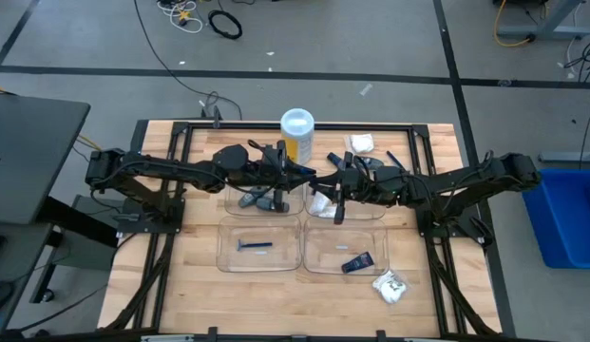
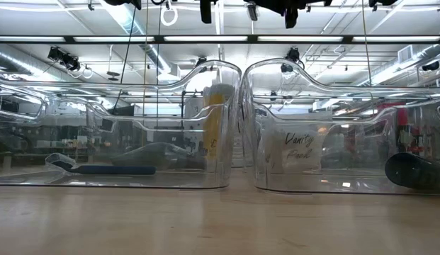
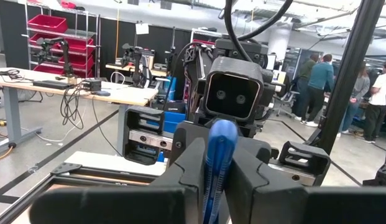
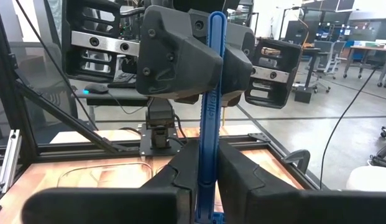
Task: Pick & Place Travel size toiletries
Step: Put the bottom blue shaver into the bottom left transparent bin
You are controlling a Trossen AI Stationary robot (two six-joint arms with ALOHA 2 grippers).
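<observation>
Your left gripper (image 3: 216, 186) and right gripper (image 4: 205, 186) meet above the middle of the table (image 1: 180, 285), both clamped on one blue razor (image 4: 208, 112), upright between their fingers.

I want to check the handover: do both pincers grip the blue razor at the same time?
Yes: in the right wrist view the right pincer and the left pincer both clamp the upright blue razor.
</observation>
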